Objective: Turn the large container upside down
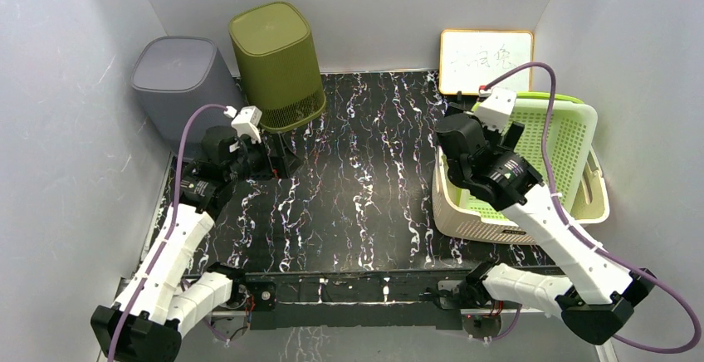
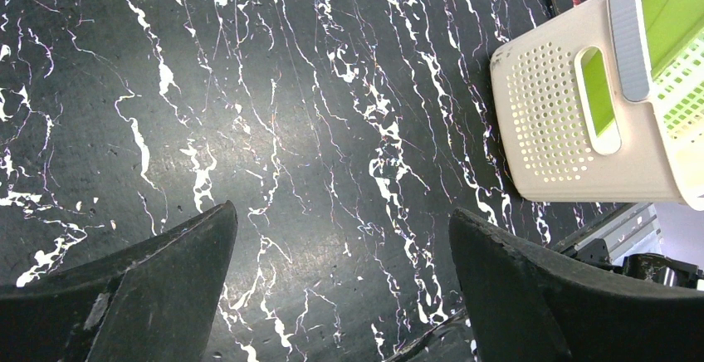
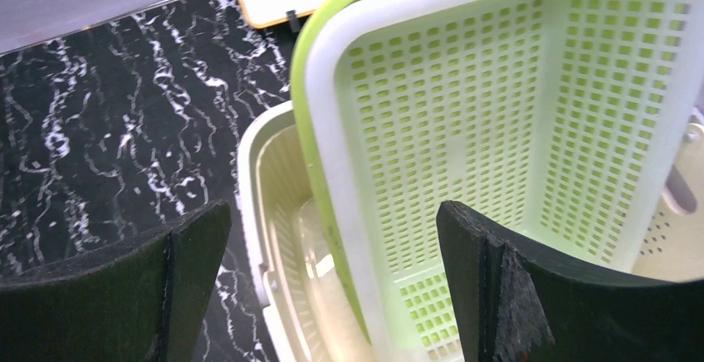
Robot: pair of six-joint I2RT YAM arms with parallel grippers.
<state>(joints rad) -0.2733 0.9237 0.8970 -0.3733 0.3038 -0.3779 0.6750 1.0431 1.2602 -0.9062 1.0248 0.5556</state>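
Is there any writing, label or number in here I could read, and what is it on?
Whiteboard leaning on the back wall: a short line of dark handwriting, too small and blurred to read.
No other text, label, brand or number can be read in any view.

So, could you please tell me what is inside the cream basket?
A green perforated basket stands tilted inside the cream basket. The cream floor beside it looks bare; beneath the green one is hidden.

Small whiteboard (image 1: 486, 61) at upper right of the top view, faint handwritten characters, not legible, small white lettering also on the grippers.
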